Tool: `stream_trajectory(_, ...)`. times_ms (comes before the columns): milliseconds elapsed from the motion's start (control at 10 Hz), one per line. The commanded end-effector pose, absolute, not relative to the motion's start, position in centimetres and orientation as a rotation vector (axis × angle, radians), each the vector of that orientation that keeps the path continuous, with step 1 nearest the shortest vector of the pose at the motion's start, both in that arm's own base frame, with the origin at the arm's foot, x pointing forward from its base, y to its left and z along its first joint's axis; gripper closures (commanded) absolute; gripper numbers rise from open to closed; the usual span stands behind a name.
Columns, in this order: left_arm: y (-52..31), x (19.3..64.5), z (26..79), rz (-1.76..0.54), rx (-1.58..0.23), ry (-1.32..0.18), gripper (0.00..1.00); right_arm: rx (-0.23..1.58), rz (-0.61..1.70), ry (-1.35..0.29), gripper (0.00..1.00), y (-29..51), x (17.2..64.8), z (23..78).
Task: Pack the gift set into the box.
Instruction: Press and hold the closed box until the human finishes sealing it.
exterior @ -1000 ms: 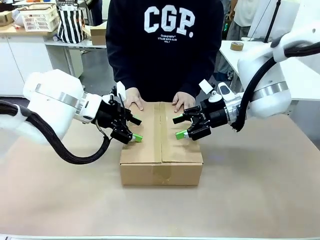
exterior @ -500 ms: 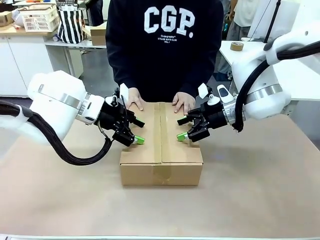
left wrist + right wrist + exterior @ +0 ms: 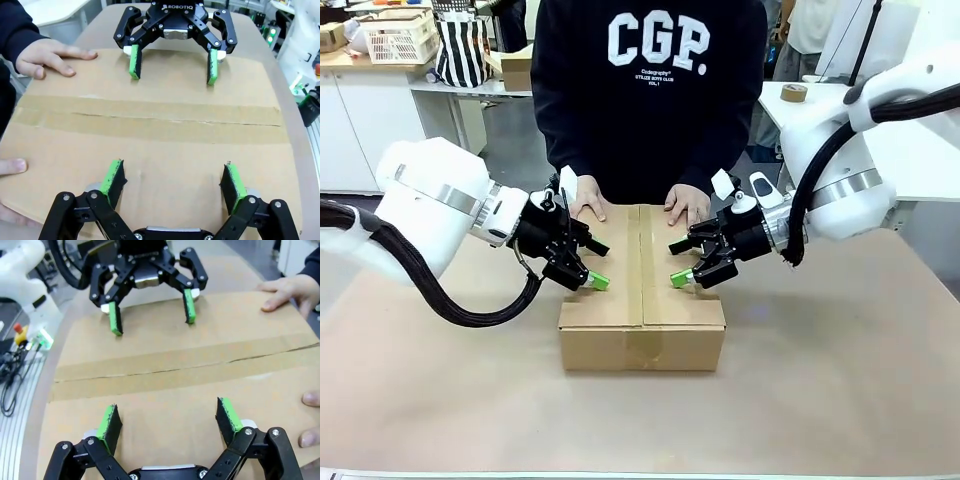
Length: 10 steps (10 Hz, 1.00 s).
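Box (image 3: 642,300), closed, at mid-table between the arms, the person's hands (image 3: 587,207) flat on its far edge; left gripper (image 3: 597,263) and right gripper (image 3: 678,262) poised over opposite flaps, jaws of both spread, holding nothing; risk: uneven downward pressure may dent the plain rectangular corrugated board or split the smooth tan tape strip (image 3: 150,125) along the seam.

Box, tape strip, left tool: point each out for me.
box (image 3: 595,348), front view, front wall left of the tape.
tape strip (image 3: 160,128), left wrist view, mid-strip beside the seam.
left tool (image 3: 600,264), front view, midway between its fingertips.
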<state>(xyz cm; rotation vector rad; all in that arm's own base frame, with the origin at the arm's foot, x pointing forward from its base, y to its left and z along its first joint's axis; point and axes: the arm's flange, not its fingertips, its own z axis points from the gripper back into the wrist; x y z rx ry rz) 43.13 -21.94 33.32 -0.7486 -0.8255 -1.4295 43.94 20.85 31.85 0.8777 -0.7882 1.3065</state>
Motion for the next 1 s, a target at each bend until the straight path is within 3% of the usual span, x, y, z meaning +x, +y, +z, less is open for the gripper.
stream_trajectory(0, -21.7, 43.3, 32.0, -1.401, -0.680, -0.738, 0.00, 0.841, 1.286, -0.798, 0.00, 20.5, 44.2, 31.9)
stream_trajectory(100, -21.9, 43.1, 33.3, -1.430, -0.749, -0.826, 0.00, 0.841, 1.286, -0.798, 0.00, 20.5, 44.2, 31.9)
stream_trajectory(900, -21.9, 43.1, 33.3, -1.430, -0.749, -0.826, 0.00, 0.841, 1.286, -0.798, 0.00, 20.5, 44.2, 31.9)
